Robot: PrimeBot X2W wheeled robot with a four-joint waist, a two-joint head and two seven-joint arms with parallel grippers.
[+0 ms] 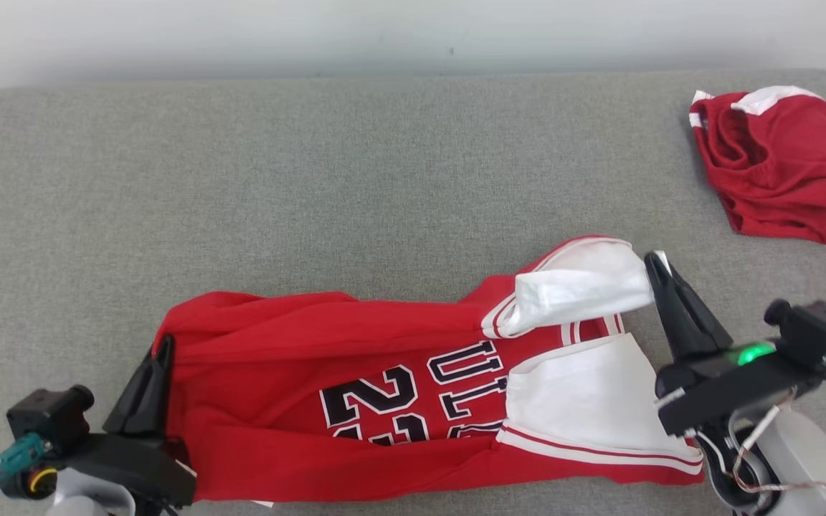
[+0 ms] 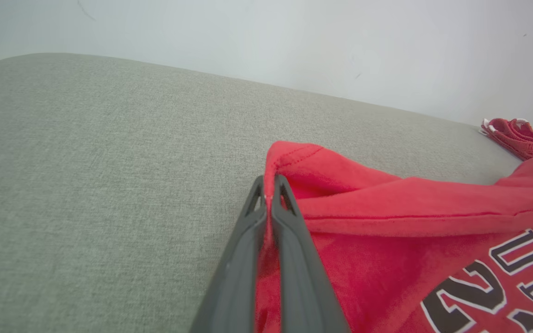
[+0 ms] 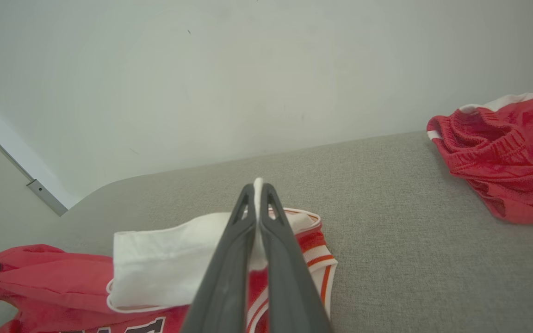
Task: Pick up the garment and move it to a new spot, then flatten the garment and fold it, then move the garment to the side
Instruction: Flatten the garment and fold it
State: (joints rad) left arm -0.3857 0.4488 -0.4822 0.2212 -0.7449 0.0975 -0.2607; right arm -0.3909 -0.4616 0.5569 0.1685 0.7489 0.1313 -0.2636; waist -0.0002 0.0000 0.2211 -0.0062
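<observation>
Big grey cushion has loads of bare room across the back and left. The red jersey lies stretched along the near edge. Red shorts sit bunched by the far right edge, well apart. Left gripper is clamped on the jersey's red corner, and right gripper pinches its white trim.

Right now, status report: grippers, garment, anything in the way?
Left gripper shut on garment, red corner. Right gripper shut on its white edge. Red shorts lie apart, far right, not obstructing.
</observation>
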